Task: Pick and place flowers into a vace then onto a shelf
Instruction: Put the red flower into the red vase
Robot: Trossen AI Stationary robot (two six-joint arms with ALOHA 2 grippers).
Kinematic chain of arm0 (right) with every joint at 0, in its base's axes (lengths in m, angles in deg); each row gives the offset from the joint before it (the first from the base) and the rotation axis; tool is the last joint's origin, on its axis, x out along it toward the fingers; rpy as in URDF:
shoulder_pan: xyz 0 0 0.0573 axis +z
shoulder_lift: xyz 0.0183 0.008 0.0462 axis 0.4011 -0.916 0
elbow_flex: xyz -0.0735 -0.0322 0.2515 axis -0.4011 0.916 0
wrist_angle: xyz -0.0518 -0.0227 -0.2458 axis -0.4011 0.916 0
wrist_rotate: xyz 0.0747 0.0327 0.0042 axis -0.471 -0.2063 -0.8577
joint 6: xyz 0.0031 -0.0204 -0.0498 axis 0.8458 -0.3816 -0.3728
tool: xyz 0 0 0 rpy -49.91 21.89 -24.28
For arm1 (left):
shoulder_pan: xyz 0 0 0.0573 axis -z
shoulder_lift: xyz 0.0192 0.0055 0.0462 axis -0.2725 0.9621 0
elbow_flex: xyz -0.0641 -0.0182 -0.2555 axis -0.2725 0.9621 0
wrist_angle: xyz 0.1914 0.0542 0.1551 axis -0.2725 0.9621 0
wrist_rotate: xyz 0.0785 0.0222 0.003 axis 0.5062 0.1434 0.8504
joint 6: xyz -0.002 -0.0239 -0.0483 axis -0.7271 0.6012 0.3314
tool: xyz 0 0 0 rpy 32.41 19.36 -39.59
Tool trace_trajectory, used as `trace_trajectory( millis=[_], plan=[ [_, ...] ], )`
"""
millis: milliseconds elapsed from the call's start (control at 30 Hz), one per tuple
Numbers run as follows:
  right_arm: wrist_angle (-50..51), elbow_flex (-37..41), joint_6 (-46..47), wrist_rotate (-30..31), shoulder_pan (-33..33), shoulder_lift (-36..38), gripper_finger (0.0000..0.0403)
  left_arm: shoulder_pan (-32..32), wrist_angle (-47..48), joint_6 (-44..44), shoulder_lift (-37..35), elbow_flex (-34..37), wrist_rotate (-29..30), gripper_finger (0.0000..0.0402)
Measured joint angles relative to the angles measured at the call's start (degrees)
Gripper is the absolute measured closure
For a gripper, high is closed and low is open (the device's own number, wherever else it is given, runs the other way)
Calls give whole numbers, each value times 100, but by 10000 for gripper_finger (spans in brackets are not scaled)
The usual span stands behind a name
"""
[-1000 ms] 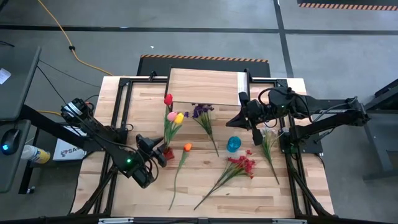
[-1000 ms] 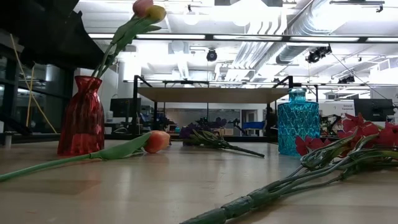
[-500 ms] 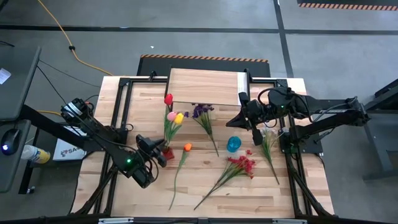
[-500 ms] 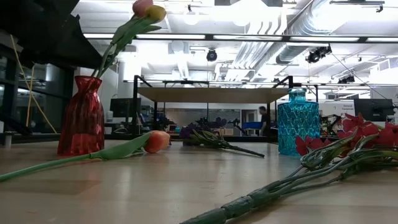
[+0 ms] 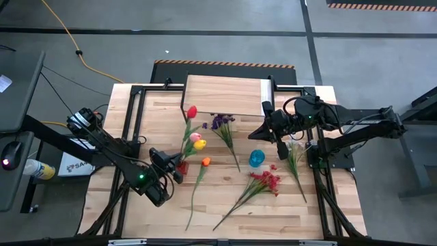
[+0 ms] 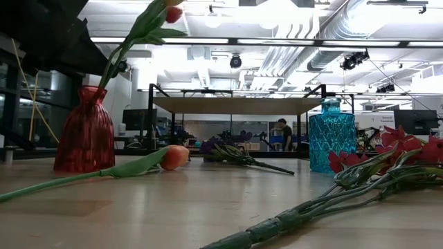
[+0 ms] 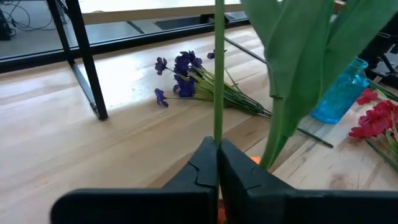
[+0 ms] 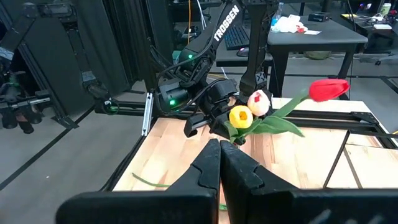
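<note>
A red vase (image 5: 182,166) (image 6: 84,131) stands left of the table's middle with red (image 5: 192,111), pink (image 5: 194,137) and yellow (image 5: 200,144) tulips leaning out of it toward the right. My left gripper (image 5: 175,168) (image 7: 218,149) is beside the vase mouth, shut on a green stem. My right gripper (image 5: 265,130) (image 8: 219,155) hovers shut and empty near the shelf's (image 5: 225,96) right front corner. An orange tulip (image 5: 205,162), a purple spray (image 5: 222,126), a red spray (image 5: 263,183) and a white spray (image 5: 295,154) lie flat on the table. My left gripper pinches one green tulip stem (image 7: 218,127) between its two fingers, which lie across it. The stem rises straight beyond the fingers, with broad leaves beside it. Which tulip it belongs to, and its lower end, are hidden by the gripper.
A blue glass vase (image 5: 256,158) (image 6: 331,136) stands upright right of centre, between the purple and red sprays. The shelf's black legs (image 7: 84,59) stand on the far part of the table. People move in the room behind the table.
The tulips in the red vase have swung toward the table's right. The pink and yellow heads dropped toward the near edge, and the red head moved right. In the low view the vase shifted slightly left and leans. My left gripper closed; my right gripper stayed shut.
</note>
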Motion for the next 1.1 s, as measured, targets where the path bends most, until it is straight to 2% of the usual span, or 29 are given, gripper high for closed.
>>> trace_trajectory(
  millis=[67, 1100],
  plan=[
    [1, 0, 0, 0, -2, 0, 402, 0, -4, 1, 0, 0, 0, 378],
    [125, 0, -2, 216, -2, 0, 402, 128, -353, 22, 315, 2, -164, 377]
  ],
)
